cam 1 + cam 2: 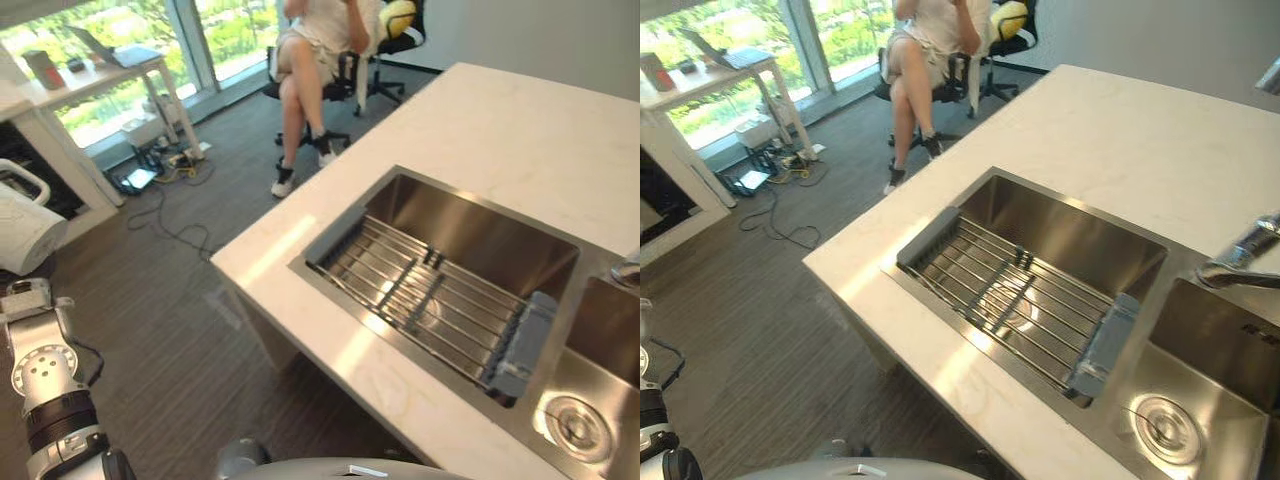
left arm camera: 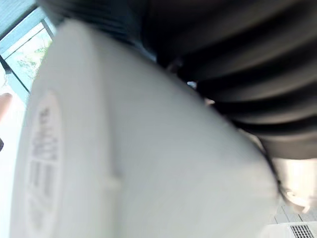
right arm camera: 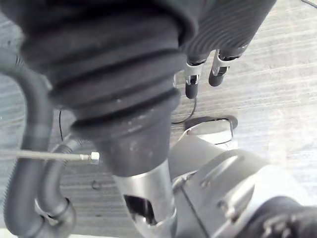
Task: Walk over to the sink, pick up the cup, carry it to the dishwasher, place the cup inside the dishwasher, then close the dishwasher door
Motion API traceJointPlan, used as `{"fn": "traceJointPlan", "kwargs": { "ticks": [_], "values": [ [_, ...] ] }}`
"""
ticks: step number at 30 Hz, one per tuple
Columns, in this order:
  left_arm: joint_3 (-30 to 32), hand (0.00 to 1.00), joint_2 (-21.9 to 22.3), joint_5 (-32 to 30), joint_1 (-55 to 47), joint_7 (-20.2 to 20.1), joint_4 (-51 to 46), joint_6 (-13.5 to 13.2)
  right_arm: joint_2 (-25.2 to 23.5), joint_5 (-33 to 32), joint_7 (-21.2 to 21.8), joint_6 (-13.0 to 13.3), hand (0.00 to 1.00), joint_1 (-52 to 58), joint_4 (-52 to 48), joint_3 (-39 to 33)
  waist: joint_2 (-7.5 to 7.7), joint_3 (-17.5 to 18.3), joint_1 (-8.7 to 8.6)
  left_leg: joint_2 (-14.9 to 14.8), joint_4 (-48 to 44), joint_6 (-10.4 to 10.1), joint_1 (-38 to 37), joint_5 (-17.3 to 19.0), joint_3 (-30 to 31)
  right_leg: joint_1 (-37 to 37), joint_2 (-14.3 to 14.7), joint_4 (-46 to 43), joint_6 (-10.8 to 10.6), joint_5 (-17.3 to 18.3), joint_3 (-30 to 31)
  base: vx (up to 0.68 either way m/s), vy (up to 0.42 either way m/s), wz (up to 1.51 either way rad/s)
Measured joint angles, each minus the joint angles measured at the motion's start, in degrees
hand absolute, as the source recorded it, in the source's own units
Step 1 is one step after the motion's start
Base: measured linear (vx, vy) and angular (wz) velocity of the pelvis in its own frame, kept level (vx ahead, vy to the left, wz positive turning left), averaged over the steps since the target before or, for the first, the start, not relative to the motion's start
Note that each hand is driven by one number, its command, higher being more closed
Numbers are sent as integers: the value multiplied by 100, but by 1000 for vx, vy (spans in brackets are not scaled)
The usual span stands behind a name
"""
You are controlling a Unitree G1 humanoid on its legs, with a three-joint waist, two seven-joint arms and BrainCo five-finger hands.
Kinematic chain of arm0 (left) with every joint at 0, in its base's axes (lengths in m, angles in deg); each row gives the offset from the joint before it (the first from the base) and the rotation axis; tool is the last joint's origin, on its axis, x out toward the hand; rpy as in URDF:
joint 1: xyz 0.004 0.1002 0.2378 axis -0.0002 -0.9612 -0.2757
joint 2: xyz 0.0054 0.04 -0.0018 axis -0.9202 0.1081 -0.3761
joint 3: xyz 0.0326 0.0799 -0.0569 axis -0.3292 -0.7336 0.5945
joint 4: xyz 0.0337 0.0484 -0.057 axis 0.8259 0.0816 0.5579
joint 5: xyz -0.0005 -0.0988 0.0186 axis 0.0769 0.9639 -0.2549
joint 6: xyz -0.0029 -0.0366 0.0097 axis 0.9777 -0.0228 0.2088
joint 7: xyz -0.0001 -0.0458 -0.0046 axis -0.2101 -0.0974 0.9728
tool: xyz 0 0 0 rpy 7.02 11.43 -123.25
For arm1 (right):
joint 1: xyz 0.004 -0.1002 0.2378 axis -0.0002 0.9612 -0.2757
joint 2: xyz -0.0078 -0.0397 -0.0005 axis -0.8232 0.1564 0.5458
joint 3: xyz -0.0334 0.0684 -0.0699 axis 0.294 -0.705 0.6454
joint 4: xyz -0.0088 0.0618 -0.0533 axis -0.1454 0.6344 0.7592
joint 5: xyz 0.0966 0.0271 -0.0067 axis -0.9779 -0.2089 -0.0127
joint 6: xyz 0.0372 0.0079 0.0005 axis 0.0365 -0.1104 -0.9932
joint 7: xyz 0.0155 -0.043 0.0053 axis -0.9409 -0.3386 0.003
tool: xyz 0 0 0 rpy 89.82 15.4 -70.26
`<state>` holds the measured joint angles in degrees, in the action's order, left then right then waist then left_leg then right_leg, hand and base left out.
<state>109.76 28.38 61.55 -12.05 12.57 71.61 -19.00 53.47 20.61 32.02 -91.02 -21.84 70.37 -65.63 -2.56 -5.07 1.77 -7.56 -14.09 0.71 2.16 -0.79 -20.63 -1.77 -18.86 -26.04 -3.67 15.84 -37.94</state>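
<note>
The grey carpeted floor [image 1: 160,320] runs from the windows to the table [image 1: 500,130], a white stone top whose near left corner points into the room. A steel sink [image 1: 480,230] is set into the table along its near edge, close to that corner. It has two basins. The larger, deeper one is on the left, and a shallower one [image 1: 1220,330] is on the right, toward the table's right end.

A wire rack [image 1: 420,290] with grey end pieces lies across the larger basin, reaching from its left wall to the divider. The cup is in the left hand.

Beyond the table's far left edge, a person [image 1: 320,50] sits cross-legged on a black office chair [image 1: 400,45]. By the windows stands a white desk [image 1: 110,70] with a laptop [image 1: 115,50] on it.

A faucet [image 1: 1240,255] rises at the back of the right basin, its spout reaching over the divider. A round drain [image 1: 1160,428] sits in that basin's floor near the table's front edge.

The right hand [image 3: 192,74] hangs over the floor — its fingers straight and relaxed, holding nothing. The left hand [image 2: 237,74], its fingers partly spread, holds the white cup, which fills much of its wrist view beside the dark ribbed cover.
</note>
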Motion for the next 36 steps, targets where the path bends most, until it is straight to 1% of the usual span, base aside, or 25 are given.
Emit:
{"fn": "traceJointPlan", "kwargs": {
  "ticks": [2,4,5,6,7,8,10,13,16,17,18,19,20,21,22,23,24,25,26,28,29,31,33,34,36],
  "values": [
    [-2,100,5,-109,-37,26,-69,47,-29,32,29,21,0,46,19,-83,-4,13,-9,101,161,-8,17,-79,8,-59,29,192,-19,-61,-101,-16,119,98],
    [-245,100,139,-317,-332,146,-379,277,-168,30,198,329,0,132,72,-83,-6,20,-49,413,1045,190,89,-781,20,-275,234,865,188,-327,-458,-102,76,170],
    [-288,100,228,-367,-391,155,-488,344,-197,24,219,394,0,175,87,-84,-5,26,-74,412,1079,205,50,-655,-178,-365,205,1000,193,-468,-758,-61,126,171],
    [-404,100,389,-474,-497,157,-761,407,-213,18,226,487,0,214,196,-44,13,4,-78,177,382,282,27,139,-937,-507,209,1103,28,-601,-1105,17,151,159],
    [-600,100,489,-600,-535,164,-975,425,-155,-40,226,527,0,258,169,132,-84,-30,-77,-56,113,153,-161,513,-1553,-756,223,1056,-63,-672,-1448,53,155,154],
    [-759,100,515,-640,-527,172,-1071,434,-106,-58,225,529,0,262,122,222,-131,-43,-118,-38,169,-2,-222,521,-1570,-807,261,935,-53,-665,-1570,25,192,159],
    [-1333,100,650,-876,-676,303,-1555,417,-131,-223,202,518,0,301,-269,611,-29,-18,-119,356,728,217,-247,338,-1346,-809,128,845,112,-542,-1607,-32,159,121],
    [-1816,100,1141,-1154,-1091,632,-2290,337,-224,-205,1,481,0,85,-529,767,165,-24,-143,816,1385,332,-400,78,-803,-836,-40,606,165,-525,-1447,-93,83,108],
    [-2180,100,1418,-1407,-1251,852,-2430,325,-222,-226,-283,390,0,25,-734,806,81,-253,-69,1013,1384,454,-499,150,-287,-855,-381,-273,252,-794,-686,-121,130,117],
    [-2558,100,1431,-1434,-1238,971,-2449,187,-231,-322,-291,332,0,33,-700,682,113,-314,-136,1118,1301,472,-483,158,258,-488,-388,-1115,462,-1186,610,-47,99,149],
    [-2692,100,1440,-1434,-1230,1004,-2440,144,-241,-368,-293,331,0,32,-689,622,89,-322,-168,1128,1291,474,-521,150,452,-305,-261,-1348,457,-1139,1140,8,94,178],
    [-2892,100,1485,-1463,-1199,1009,-2394,114,-286,-460,-284,300,0,47,-675,522,15,-372,-233,1127,1304,460,-518,140,800,-134,46,-1556,416,-922,1902,41,7,168],
    [-3125,100,1491,-1486,-1086,1008,-2267,63,-355,-503,-261,254,0,77,-655,470,92,-430,-325,1124,1341,459,-518,141,1140,-4,477,-1630,247,-611,2695,37,-3,175],
    [-3232,100,1488,-1496,-1008,1007,-2175,53,-382,-538,-249,218,0,85,-602,460,67,-508,-361,1124,1387,455,-499,150,1254,30,675,-1575,163,-495,2966,17,-33,192],
    [-3338,100,1487,-1607,-933,1005,-2007,49,-511,-545,-248,195,0,84,-393,303,236,-467,-442,1233,1667,193,-580,334,1412,144,843,-1188,45,-409,3462,3,-17,139],
    [-3318,100,1452,-1674,-898,1010,-2008,34,-639,-547,-249,179,0,72,-297,284,556,-422,-453,1384,1314,273,-497,390,1435,224,679,-934,-9,-396,3667,172,-90,151],
    [-3382,100,1401,-1709,-744,1008,-1987,-44,-674,-528,-253,176,0,93,-216,320,572,-517,-467,1172,485,536,-227,481,1406,216,683,-429,-265,-247,3837,194,-133,123],
    [-3354,100,1358,-1719,-706,1047,-1879,-45,-786,-344,-252,111,0,117,-147,343,727,-535,-488,1259,414,396,-246,542,1437,96,590,161,-412,-244,4037,200,-167,117],
    [-3354,100,1340,-1736,-711,1059,-1893,-43,-795,-190,-250,116,0,114,-153,411,716,-529,-478,1240,424,394,-257,540,1418,45,614,444,-468,-322,3905,36,-151,95],
    [-3265,100,1341,-1985,-821,1187,-2304,-47,-646,310,-250,153,0,167,-141,716,743,-465,-376,1215,552,297,-290,457,1201,8,632,1283,-454,-886,3515,13,-177,57],
    [-3227,100,1320,-2074,-850,1255,-2394,-51,-563,304,-254,145,0,152,-147,847,721,-464,-376,1204,510,302,-265,462,1189,7,678,1392,-506,-1061,3477,17,-172,35],
    [-3164,100,1376,-2232,-1136,1435,-2565,-54,-103,203,-257,82,0,56,-267,1246,465,-194,-330,1003,549,225,-168,431,1152,-79,859,1938,-384,-1290,3374,93,-137,2],
    [-3053,100,1378,-2321,-1248,1445,-2586,-52,18,-96,-369,-15,0,-159,-314,1497,352,-164,-335,825,606,105,-109,383,1081,-153,1047,2353,-328,-1574,3394,64,-107,-27],
    [-2812,100,1484,-2374,-1219,1227,-2440,-87,11,-703,-808,-418,0,-262,-236,1917,484,115,-504,758,1345,-13,-635,144,665,-350,1167,2790,-221,-1762,3514,15,-59,-12],
    [-2812,100,1484,-2374,-1219,1227,-2441,-87,11,-703,-808,-419,0,-261,-236,1917,486,116,-504,758,1345,-13,-634,144,664,-355,1167,2806,-224,-1773,3514,0,0,0]
  ]
}}
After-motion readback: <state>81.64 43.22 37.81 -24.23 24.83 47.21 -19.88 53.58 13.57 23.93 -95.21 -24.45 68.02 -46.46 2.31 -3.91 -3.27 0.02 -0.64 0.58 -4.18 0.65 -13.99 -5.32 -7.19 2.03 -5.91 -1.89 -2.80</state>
